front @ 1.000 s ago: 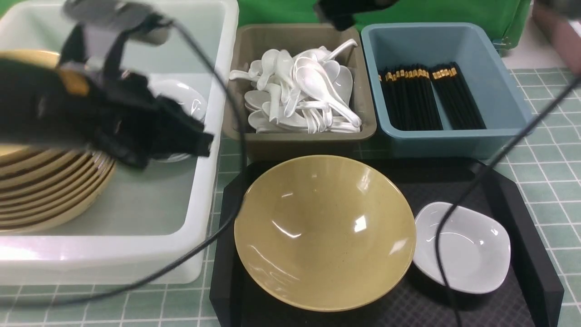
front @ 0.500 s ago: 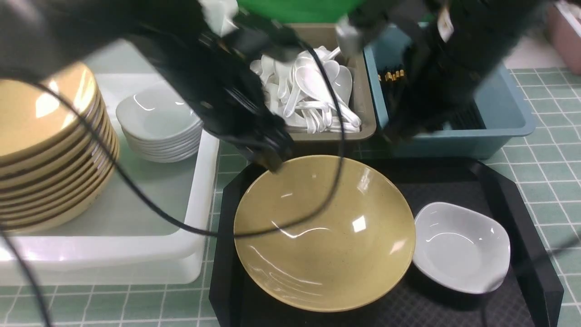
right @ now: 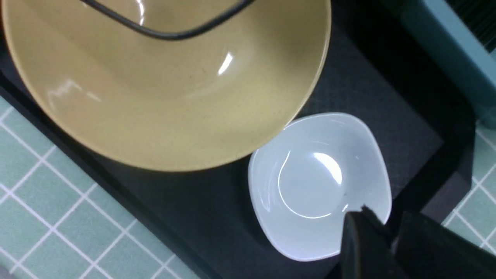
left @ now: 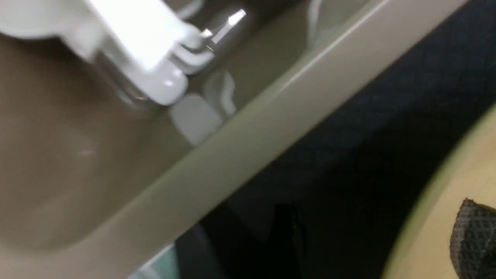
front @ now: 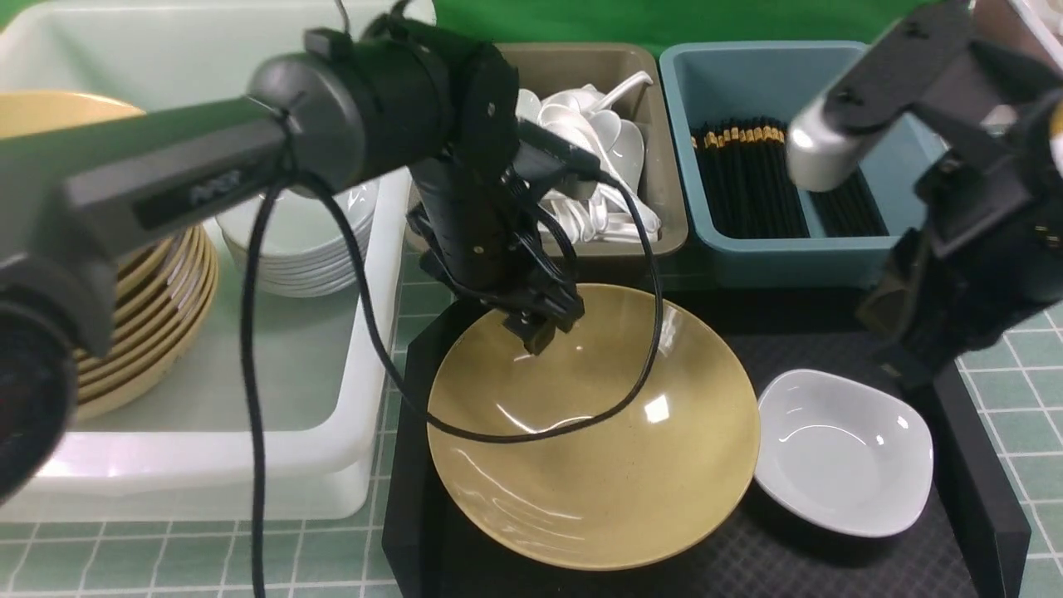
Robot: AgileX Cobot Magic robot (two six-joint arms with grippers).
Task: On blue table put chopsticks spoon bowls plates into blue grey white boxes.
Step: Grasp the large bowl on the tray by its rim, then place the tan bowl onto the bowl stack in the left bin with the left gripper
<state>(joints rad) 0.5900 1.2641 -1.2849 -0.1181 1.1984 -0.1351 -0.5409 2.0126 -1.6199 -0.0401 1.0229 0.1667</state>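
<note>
**Front view, near to far.** A pale green cloth point(front: 1013, 332) printed with a white grid is covering the table. On it a black octagonal tray point(front: 980, 498) with a finely textured floor is carrying 1 wide, glossy yellow bowl point(front: 598, 465). Just beside the bowl, to the right, 1 small white dish point(front: 839, 457) with rounded corners is sitting on the same tray; both are standing upright.

The left gripper point(front: 540, 332) is hanging over the bowl's far rim with its jaws spread. 1 textured pad point(left: 472, 232) is showing at the edge of the left wrist view, and the gripper is holding nothing. A black cable point(front: 498, 436) is drooping across the bowl.

The right gripper point(right: 387, 240) is raised well above the dish. It is not pinching the rim.

Beyond the tray, 3 smooth plastic boxes are standing in a row:
- a white box point(front: 208, 473) is holding a stack of yellow bowls point(front: 149, 332) and a stack of white dishes point(front: 299, 249);
- a grey-brown box point(front: 648, 249) is heaped with white spoons point(front: 614, 141);
- a blue box point(front: 789, 257) is holding black, gold-tipped chopsticks point(front: 747, 183) lying in 2 bundles.

A green backdrop point(front: 664, 21) is closing the scene.
</note>
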